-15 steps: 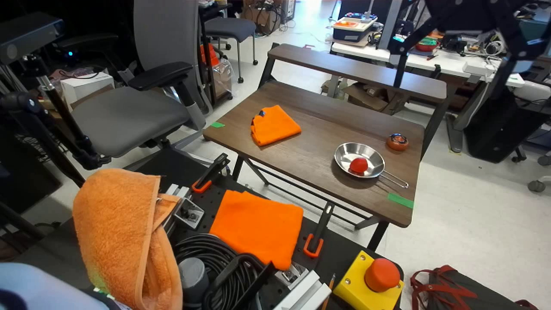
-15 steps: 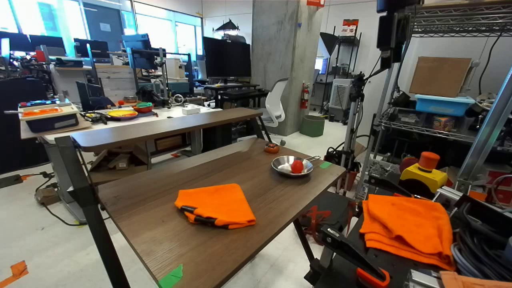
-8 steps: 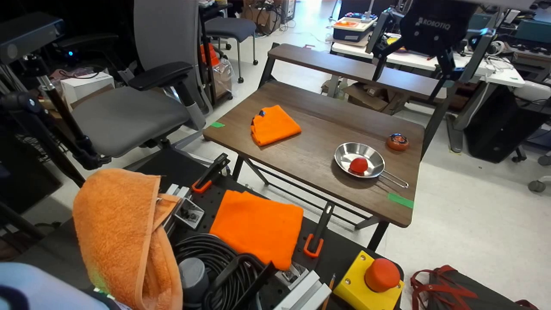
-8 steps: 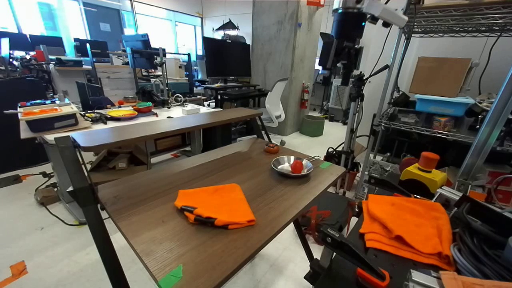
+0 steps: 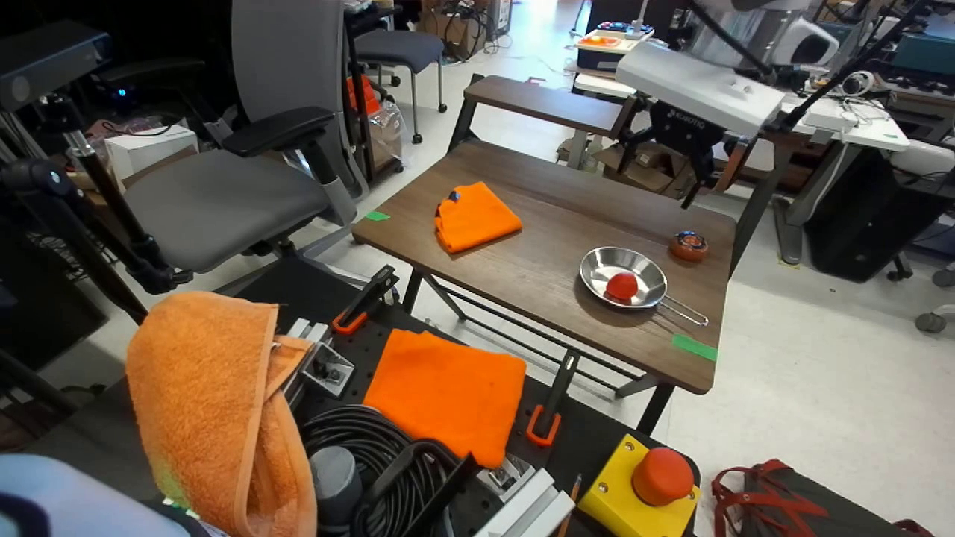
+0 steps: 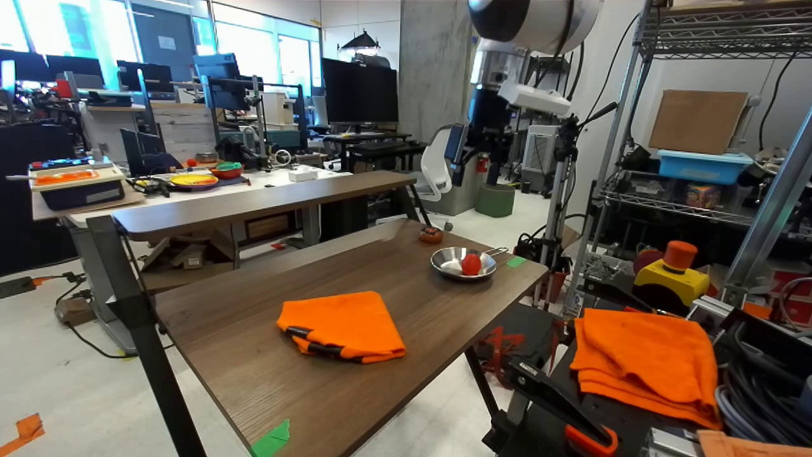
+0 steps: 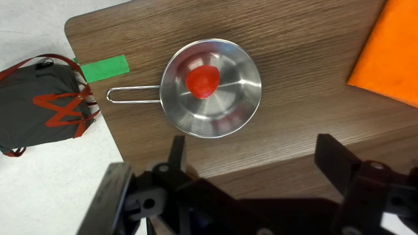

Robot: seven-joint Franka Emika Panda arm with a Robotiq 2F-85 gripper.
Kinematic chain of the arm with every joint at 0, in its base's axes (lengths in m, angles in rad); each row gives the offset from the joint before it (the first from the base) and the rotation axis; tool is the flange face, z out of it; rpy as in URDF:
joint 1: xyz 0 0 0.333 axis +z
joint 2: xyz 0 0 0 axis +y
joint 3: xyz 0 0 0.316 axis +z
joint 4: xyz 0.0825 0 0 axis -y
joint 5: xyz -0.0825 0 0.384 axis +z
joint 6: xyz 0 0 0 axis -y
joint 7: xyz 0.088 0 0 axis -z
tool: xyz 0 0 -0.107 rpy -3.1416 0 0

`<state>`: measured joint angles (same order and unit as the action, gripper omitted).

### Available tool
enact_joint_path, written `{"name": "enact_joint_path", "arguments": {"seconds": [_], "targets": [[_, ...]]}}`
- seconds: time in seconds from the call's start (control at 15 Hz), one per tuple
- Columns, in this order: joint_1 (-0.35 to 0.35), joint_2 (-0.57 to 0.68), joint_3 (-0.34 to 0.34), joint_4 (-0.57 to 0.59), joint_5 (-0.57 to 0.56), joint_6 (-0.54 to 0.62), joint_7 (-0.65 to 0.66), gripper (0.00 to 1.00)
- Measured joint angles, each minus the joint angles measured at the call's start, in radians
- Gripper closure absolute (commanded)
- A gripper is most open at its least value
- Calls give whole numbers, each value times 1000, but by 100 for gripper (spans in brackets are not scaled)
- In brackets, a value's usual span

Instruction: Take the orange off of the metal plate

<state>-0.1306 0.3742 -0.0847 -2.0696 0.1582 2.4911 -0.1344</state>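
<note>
The orange, a small red-orange ball, sits in the metal plate, a shiny silver dish with a wire handle, near one end of the brown table. Both also show in an exterior view, the orange inside the plate. In the wrist view the orange lies off-centre toward the handle side of the plate. My gripper is open and empty, in the air above the table; it also shows in an exterior view. In the wrist view its fingertips frame bare wood beside the plate.
A reddish-brown round thing stands near the plate; a finger mostly hides it in the wrist view. A folded orange cloth lies farther along the table. A raised shelf runs along one long side. Green tape marks a table corner.
My gripper has come down and over toward the table, with the arm's white link now in view. It stays open. The orange, plate and cloth have not moved.
</note>
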Motion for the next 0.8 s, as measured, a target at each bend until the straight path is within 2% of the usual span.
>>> {"name": "enact_joint_path", "arguments": {"seconds": [0.4,0.8], "targets": [[2,214,9,169,-14,-10,98,0],[5,379,3,315,-51,-133,188,0]]}}
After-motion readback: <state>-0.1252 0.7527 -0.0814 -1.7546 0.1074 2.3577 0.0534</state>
